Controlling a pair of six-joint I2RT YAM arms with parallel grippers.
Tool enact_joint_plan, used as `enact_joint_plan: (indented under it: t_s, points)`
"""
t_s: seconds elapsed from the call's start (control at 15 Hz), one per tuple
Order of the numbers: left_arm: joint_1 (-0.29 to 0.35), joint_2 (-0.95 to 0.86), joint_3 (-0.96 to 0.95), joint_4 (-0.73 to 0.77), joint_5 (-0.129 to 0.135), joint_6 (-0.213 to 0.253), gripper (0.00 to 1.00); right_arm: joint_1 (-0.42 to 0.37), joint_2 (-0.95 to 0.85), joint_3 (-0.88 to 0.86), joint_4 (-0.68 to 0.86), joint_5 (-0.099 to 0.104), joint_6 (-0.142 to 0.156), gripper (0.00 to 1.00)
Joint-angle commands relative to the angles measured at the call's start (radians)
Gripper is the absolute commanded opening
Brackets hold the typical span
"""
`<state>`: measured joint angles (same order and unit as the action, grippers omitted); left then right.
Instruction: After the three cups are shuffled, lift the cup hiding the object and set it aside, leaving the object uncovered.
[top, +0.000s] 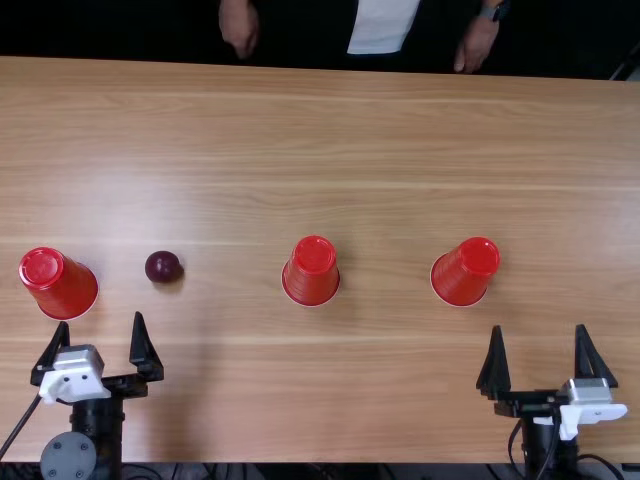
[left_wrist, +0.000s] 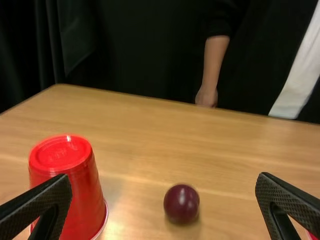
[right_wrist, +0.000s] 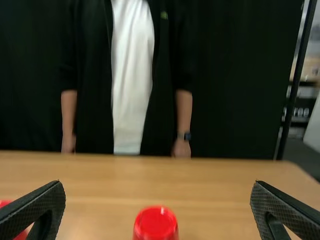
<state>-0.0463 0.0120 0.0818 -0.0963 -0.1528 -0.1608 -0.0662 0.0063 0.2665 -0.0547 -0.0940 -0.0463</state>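
Wooden table (top: 320, 130) light brown, dark backdrop past far edge. Ball (top: 163, 267): small, round, dark red, uncovered, between left cup (top: 57, 282) and middle cup (top: 311, 270), touching neither, nearer left one. Right cup (top: 464, 271) well apart. All three cups red, upside down. Left cup near table's left edge. Left gripper (top: 100, 322), right gripper (top: 538, 330): fingers spread wide, holding nothing, near front edge.

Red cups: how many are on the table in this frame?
3, all upside down in a row: the left cup with the uncovered ball beside it, the middle cup, and the right cup. Nothing seems to hide another.
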Motion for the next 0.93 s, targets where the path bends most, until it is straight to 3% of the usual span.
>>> enact_joint_plan:
  t_s: [0.0,0.2,0.53,0.87]
  points:
    - [-0.007,-0.012,-0.036,0.017,0.000,0.004,1.00,-0.009,-0.006,-0.073,0.083,0.000,0.008,1.00]
    - [-0.007,-0.012,-0.082,0.019,0.000,0.004,1.00,-0.009,-0.006,-0.184,0.181,-0.007,0.006,1.00]
    - [-0.007,-0.012,-0.082,0.017,-0.002,0.006,1.00,-0.004,-0.006,-0.248,0.148,-0.002,0.017,1.00]
    - [-0.009,-0.012,-0.082,0.015,0.000,0.004,1.00,-0.007,-0.006,-0.251,0.140,-0.002,0.008,1.00]
